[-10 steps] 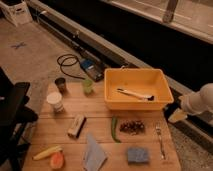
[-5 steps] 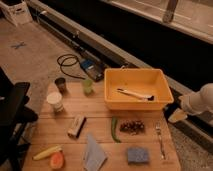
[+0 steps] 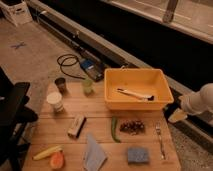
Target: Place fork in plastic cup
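The claw (image 3: 177, 116) is hanging just off the right edge of the tabletop (image 3: 97, 116), near the right corner of the yellow bin (image 3: 134, 104). How far open it is cannot be told, though it is carrying nothing of the task. The fork (image 3: 160, 141) is lying flat near the right edge of the tabletop, running near to far, between the dark cluster of food (image 3: 131, 127) and the edge, with the blue sponge (image 3: 137, 155) to its near left. The plastic cup (image 3: 88, 86) is standing upright at the far side, just left of the bin and well apart from the fork. The step in hand is looking like the reach and pick. Doing it well is probably meaning coming straight down over the middle of the handle, closing across its narrow width, and going low, since so thin a piece is offering little to catch. The carry is then crossing leftward past the bin, so lifting clear of its wall is mattering. The cup is looking light and narrow, so lowering the fork upright and centred is the safer way.
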`<state>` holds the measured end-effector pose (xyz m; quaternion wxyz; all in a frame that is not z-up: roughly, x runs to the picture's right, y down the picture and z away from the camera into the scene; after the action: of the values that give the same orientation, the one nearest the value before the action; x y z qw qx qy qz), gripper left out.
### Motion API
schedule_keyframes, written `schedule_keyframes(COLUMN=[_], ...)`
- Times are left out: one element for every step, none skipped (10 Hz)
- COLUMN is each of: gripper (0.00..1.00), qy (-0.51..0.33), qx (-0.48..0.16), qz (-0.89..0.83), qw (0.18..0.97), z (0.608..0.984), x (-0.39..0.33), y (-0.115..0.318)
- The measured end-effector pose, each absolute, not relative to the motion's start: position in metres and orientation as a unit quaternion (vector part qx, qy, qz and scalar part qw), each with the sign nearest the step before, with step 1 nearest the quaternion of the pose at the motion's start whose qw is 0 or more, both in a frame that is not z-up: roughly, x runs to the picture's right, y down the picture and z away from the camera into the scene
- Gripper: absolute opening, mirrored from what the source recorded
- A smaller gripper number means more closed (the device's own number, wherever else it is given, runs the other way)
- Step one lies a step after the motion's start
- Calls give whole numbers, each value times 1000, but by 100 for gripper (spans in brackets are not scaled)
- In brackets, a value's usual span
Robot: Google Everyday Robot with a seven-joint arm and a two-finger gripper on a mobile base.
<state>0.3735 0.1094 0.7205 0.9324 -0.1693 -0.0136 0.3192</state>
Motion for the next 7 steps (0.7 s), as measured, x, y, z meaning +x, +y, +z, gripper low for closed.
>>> schedule_keyframes(gripper=[80,80,80,80,80,80,80], qy=[-14,-14,-14,-14,-14,-10,-4], qx=[-169,-169,-169,-169,-171,-176,-186], qz=[319,319,319,317,312,296,269], qw=[932,932,932,933,934,939,945], z=[721,721,721,720,720,722,729], x=[374,374,374,374,374,370,357], y=[109,109,109,109,109,110,117])
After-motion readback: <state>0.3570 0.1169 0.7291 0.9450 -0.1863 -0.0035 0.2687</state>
